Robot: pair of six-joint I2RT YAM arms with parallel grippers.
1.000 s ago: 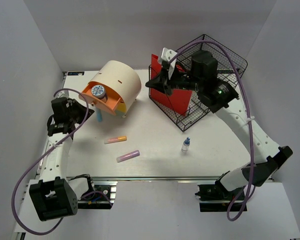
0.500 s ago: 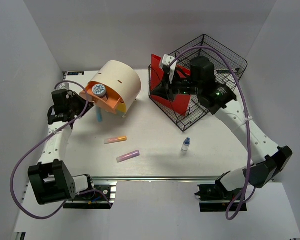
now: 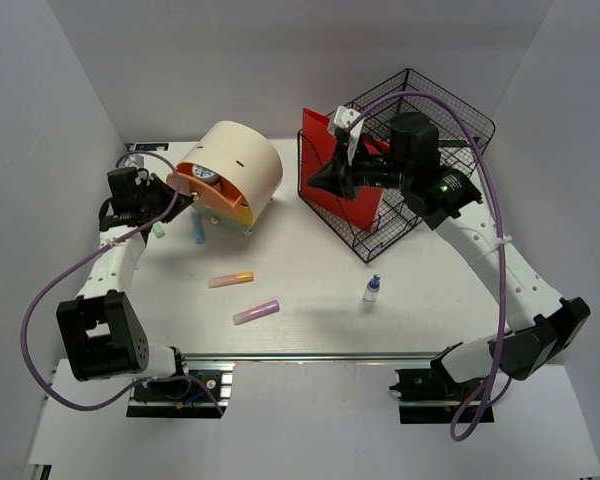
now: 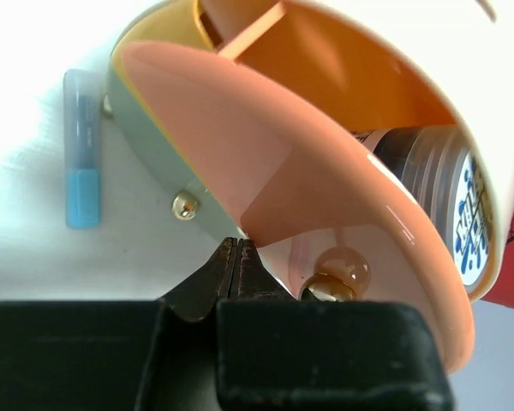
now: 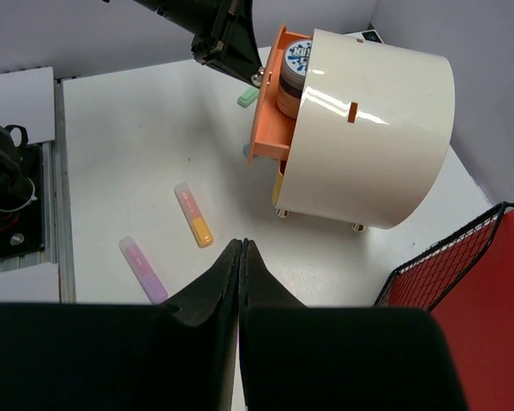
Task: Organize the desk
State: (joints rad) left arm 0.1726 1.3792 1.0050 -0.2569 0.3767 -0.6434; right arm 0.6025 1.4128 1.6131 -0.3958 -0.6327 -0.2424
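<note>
On the desk (image 3: 320, 300), far left, the left gripper (image 4: 237, 261) — fingers pressed together — noses the orange drawer (image 4: 240, 145) into the cream organizer (image 3: 250, 160), apparently shutting it; next, a straight push until flush. The right gripper (image 5: 241, 257), likewise closed, hovers empty.

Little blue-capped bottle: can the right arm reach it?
Probably yes. The bottle stands alone on bare desk on the right arm's side, with nothing around it. The right gripper is shut and empty, up by the wire basket, so it must open first.
</note>
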